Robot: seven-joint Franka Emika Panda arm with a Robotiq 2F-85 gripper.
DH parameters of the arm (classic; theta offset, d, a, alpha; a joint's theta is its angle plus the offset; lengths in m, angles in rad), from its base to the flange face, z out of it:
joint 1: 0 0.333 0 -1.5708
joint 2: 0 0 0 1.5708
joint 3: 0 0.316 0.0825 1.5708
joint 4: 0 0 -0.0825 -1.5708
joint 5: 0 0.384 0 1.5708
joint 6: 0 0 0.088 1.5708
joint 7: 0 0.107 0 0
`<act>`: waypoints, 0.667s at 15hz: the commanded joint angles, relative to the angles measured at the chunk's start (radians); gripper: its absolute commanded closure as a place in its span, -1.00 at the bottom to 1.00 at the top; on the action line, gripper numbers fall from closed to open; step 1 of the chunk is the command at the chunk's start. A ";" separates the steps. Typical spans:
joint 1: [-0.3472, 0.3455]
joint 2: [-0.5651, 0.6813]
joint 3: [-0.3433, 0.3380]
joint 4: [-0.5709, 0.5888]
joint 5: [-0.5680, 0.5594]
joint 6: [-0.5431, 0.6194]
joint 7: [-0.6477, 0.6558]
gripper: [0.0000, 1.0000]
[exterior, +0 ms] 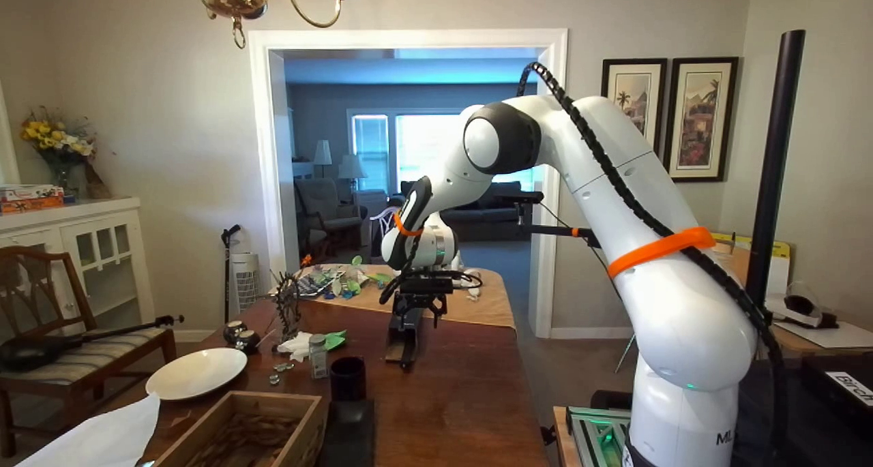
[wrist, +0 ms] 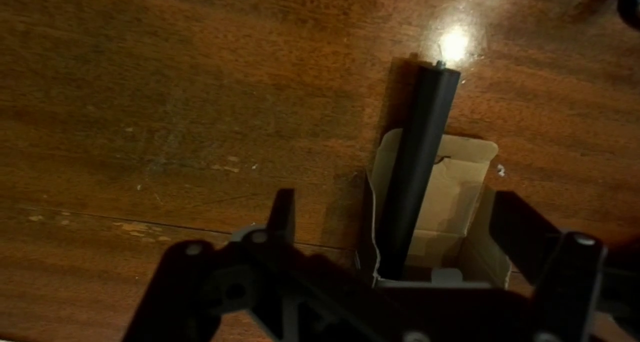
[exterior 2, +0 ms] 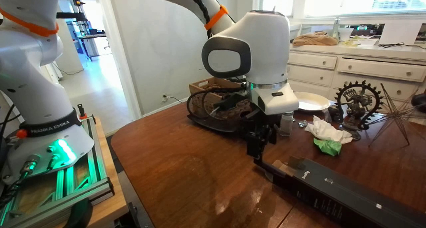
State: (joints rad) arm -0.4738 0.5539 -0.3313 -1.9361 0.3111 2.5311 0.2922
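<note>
My gripper [wrist: 392, 214] stands open, its two fingers [wrist: 283, 212] wide apart in the wrist view. Between and beyond them a slim black bar [wrist: 417, 157] slants out of the open end of a long cardboard box [wrist: 452, 197], brown inside. The bar's far end, with a small stud, rests over the bare wood. In an exterior view the box [exterior 2: 332, 184] is black outside with small white print, and the gripper [exterior 2: 263, 144] hangs just above the bar [exterior 2: 271, 169]. Nothing is held. The gripper's body hides the rest of the box in the wrist view.
On the wooden table [exterior: 464, 385] stand a wooden crate [exterior: 310, 419], a dark cup [exterior: 348, 378], a glass jar [exterior: 318, 356] and a white plate [exterior: 198, 373]. A ring-shaped metal statue [exterior 2: 357, 105], a wire star [exterior 2: 396, 114] and crumpled white tissue [exterior 2: 327, 129] lie near the box.
</note>
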 commanded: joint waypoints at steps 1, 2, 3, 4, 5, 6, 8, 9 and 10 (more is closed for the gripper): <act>0.004 -0.003 -0.003 -0.003 0.008 0.010 0.009 -1.00; 0.021 0.008 -0.018 -0.001 0.002 0.021 0.054 -1.00; 0.030 0.020 -0.028 0.003 -0.005 0.019 0.083 -1.00; 0.032 0.025 -0.029 0.000 0.001 0.042 0.095 -1.00; 0.035 0.030 -0.031 -0.001 0.003 0.053 0.108 -1.00; 0.035 0.035 -0.028 -0.002 0.006 0.063 0.111 -1.00; 0.034 0.053 -0.020 -0.002 0.008 0.092 0.111 -1.00; 0.031 0.060 -0.013 -0.004 0.009 0.109 0.098 -1.00; 0.027 0.069 -0.005 -0.008 0.013 0.132 0.086 -1.00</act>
State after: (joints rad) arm -0.4536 0.5879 -0.3436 -1.9379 0.3100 2.5983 0.3842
